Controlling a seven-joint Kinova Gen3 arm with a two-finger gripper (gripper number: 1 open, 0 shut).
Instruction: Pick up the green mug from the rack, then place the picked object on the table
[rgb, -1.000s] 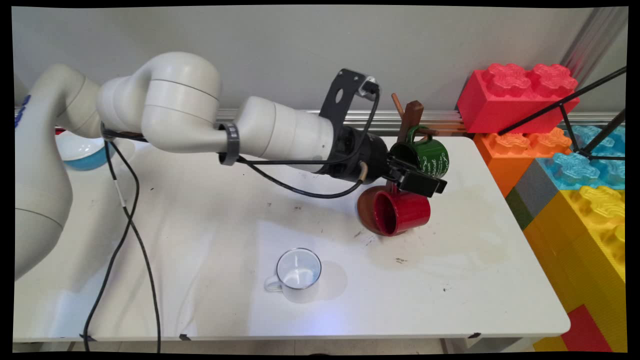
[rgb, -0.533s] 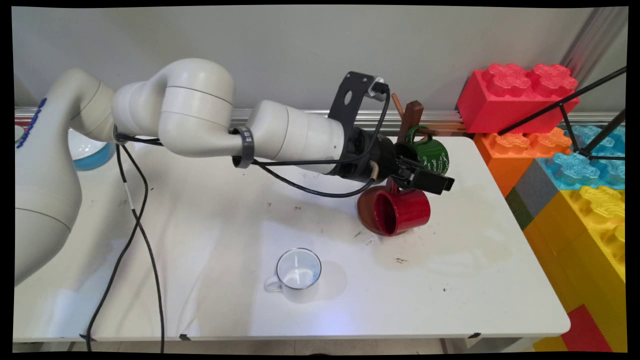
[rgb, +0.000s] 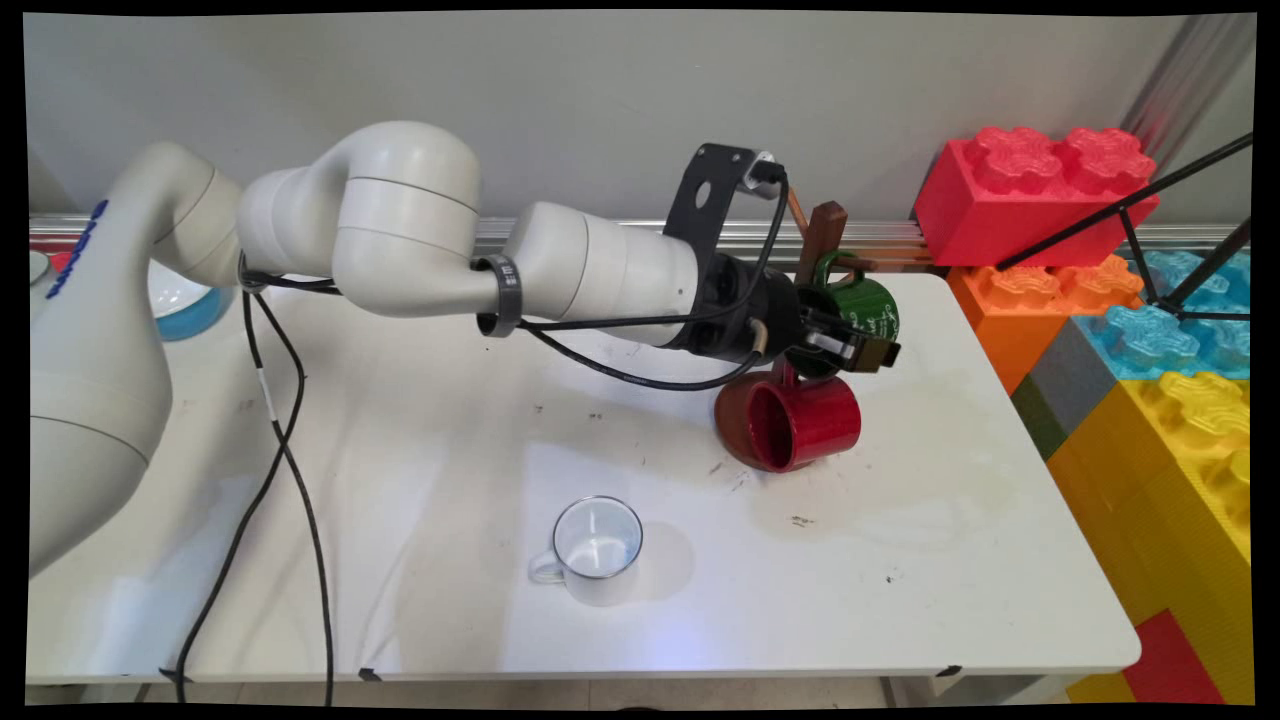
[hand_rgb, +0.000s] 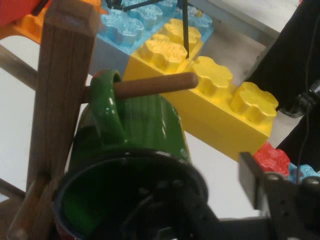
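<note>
Robot gripper (rgb: 868, 350) at a green mug (rgb: 868, 305) hanging on a wooden mug tree (rgb: 822, 240).

Fingers spread wide, one inside the mug's mouth, one outside its right wall. Its handle loops over a peg (hand_rgb: 150, 86), which carries it. A red mug (rgb: 805, 425) hangs below.

The main view looks down from above the counter's (rgb: 900, 600) near side toward the back wall. The hand view sits close along the gripper. Both share the green mug (rgb: 868, 305) (hand_rgb: 135, 135) on its wooden rack (rgb: 822, 240) (hand_rgb: 57, 95).
</note>
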